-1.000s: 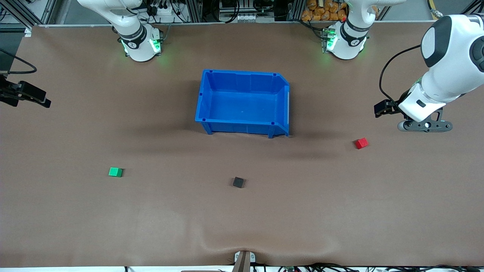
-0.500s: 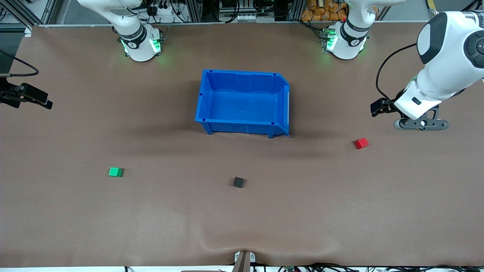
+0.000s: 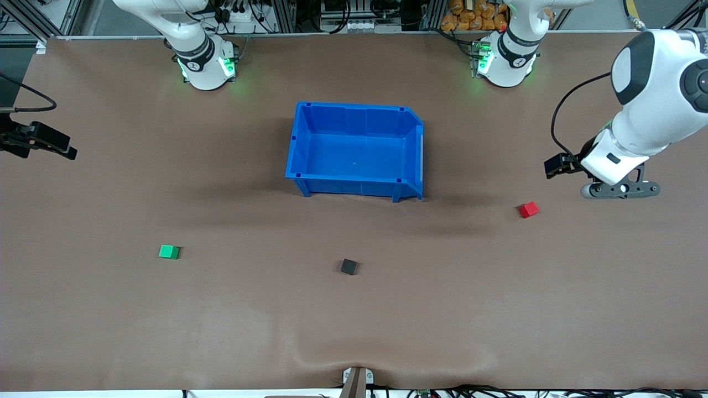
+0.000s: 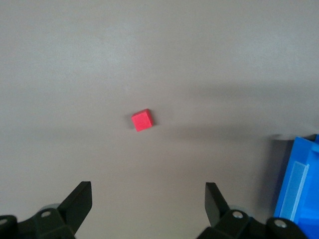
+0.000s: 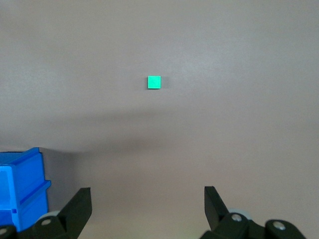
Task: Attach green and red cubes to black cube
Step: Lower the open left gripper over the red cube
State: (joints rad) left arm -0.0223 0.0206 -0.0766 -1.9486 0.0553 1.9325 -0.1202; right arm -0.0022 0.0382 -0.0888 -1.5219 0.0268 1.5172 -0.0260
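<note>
Left gripper (image 4: 148, 199) spread wide above table, empty; red cube (image 3: 529, 209) closest, well apart from black cube (image 3: 348, 266).

Bin: the blue open-topped plastic bin (image 3: 355, 150) stands mid-table (image 3: 110, 320), toward the edge by the arm bases.
Black cube: the small matte black cube (image 3: 348, 266) lies nearer the front camera than the bin.
Green cube: the small bright green cube (image 3: 168, 252) lies toward the right arm's end.
Red cube: the small bright red cube (image 3: 528, 209) lies toward the left arm's end, well apart from both.
</note>
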